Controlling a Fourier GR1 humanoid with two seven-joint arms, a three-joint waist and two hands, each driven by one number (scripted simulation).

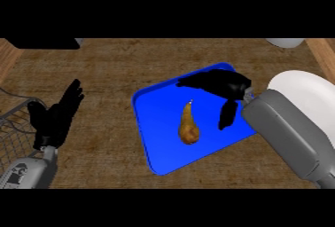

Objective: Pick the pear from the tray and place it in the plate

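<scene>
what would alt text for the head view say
A brown pear lies on a blue tray while the robot's open right hand hovers over it. A white plate sits to the right; the open left hand rests at the left.

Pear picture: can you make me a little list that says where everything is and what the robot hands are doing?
pear: lying on the blue tray, stem pointing up the view
tray: blue, middle of the wooden counter
plate: white, right of the tray, partly behind the right forearm
right robot hand: open over the tray, above and right of the pear, not holding it
left robot hand: open, resting at the left
</scene>
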